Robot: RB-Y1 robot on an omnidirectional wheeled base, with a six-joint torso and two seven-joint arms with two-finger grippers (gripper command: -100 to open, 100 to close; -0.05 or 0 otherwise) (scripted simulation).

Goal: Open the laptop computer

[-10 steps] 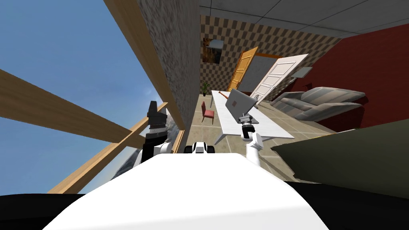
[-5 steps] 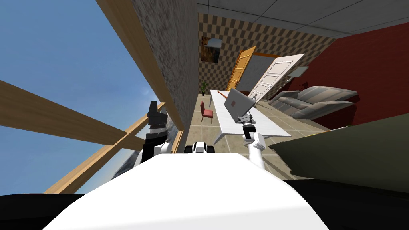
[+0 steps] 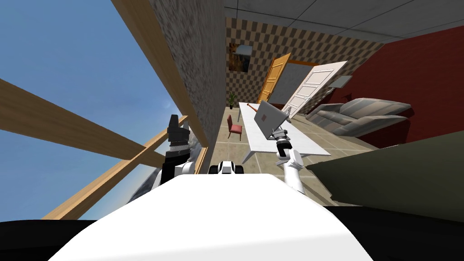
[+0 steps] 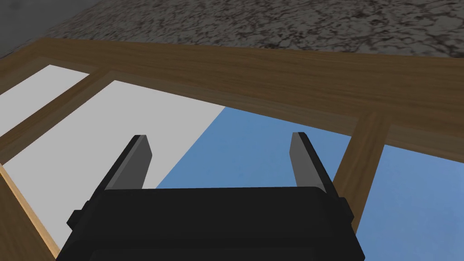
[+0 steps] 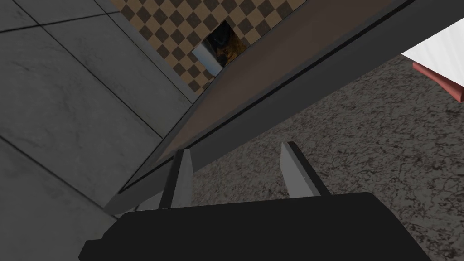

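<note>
Pushing the laptop [image 3: 268, 117] lid further with my right gripper [image 5: 235, 176], jaws open and empty, I risk its edge slipping off one finger; my left gripper [image 4: 219, 158] idles, also open.

1. A window [image 3: 90, 136] with broad wooden bars shows blue sky, beside a rough grey stone wall [image 3: 199, 68].
2. The checkered far wall [image 3: 272, 45] carries a framed picture [image 3: 240, 56], an orange door [image 3: 274, 77] and a white door [image 3: 312, 86].
3. A grey sofa [image 3: 362, 115] stands against a dark red wall [image 3: 408, 72].
4. A long white surface [image 3: 306, 144] stands on the tiled floor [image 3: 226, 149], with a red chair [image 3: 234, 128] beside it.
</note>
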